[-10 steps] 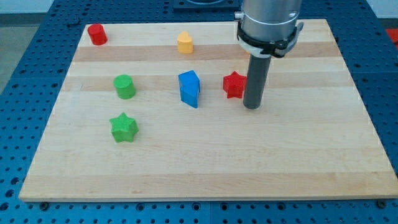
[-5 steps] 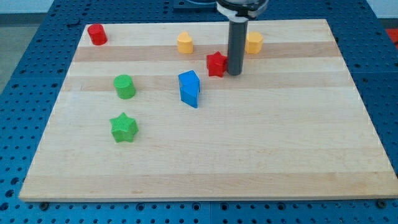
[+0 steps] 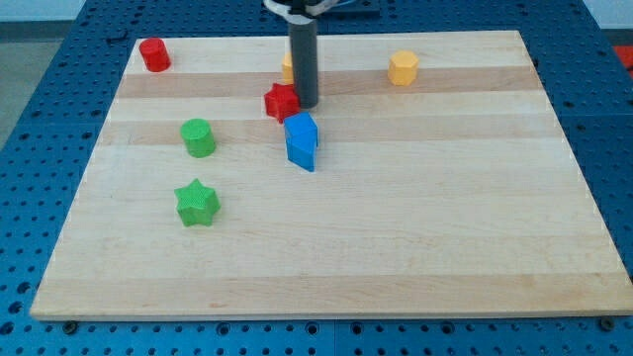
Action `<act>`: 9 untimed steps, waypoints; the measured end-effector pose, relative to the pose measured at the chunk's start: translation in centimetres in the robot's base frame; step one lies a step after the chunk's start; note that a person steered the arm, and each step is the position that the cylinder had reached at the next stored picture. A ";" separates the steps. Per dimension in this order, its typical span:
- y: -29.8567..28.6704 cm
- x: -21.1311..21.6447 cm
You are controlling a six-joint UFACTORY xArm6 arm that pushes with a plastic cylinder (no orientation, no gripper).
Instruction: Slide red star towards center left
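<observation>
red star point(image 3: 281, 102) moved left | my tip point(image 3: 306, 104) touching its right

The worktop point(image 3: 396, 247) is a pale wooden board resting on a blue perforated base point(image 3: 40, 148). On it lie a red block point(image 3: 153, 53) at the top left corner, a yellow block point(image 3: 403, 67) at the top right, a red star point(image 3: 281, 102) just above a blue block point(image 3: 302, 141), a green cylinder point(image 3: 198, 136) and a green star point(image 3: 197, 203) at the left. A second yellow block point(image 3: 287, 67) is mostly hidden behind the rod.
</observation>
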State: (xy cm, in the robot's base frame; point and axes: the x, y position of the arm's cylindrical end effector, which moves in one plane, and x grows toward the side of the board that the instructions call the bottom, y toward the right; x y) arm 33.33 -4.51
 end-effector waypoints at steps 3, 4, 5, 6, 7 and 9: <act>-5.7 0.3; -5.7 2.0; -5.7 3.6; -5.8 4.1; -6.9 4.1; -11.3 1.3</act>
State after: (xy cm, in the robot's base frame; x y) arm 34.63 -15.83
